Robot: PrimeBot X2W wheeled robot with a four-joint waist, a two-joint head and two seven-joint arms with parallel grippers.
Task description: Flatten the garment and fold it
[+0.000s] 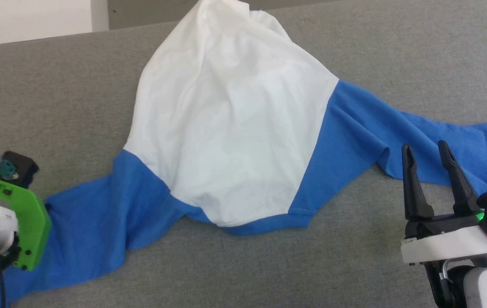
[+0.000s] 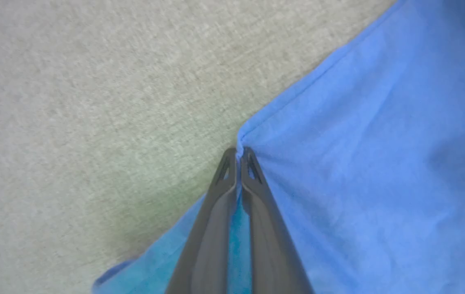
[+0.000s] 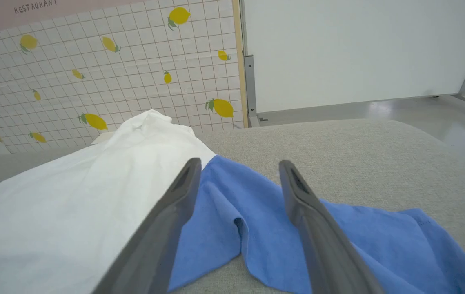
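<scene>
Though vague overhead, at the wrist left claw (image 2: 238, 152) tight on blue garment (image 2: 379, 163) edge; right claw (image 1: 424, 146) spread.

The garment (image 1: 226, 128) is thin, soft cloth, matt and creased all over. The table (image 1: 76, 85) has a grey, felt-like covering, matt and faintly fuzzy. The fingers of the left hand (image 2: 238, 152) and the right hand (image 1: 425, 146) look like dark, smooth, matt plastic. The green bracket (image 1: 29, 222) by the left wrist is smooth plastic. The floor (image 3: 440, 110) is pale and glossy.
</scene>
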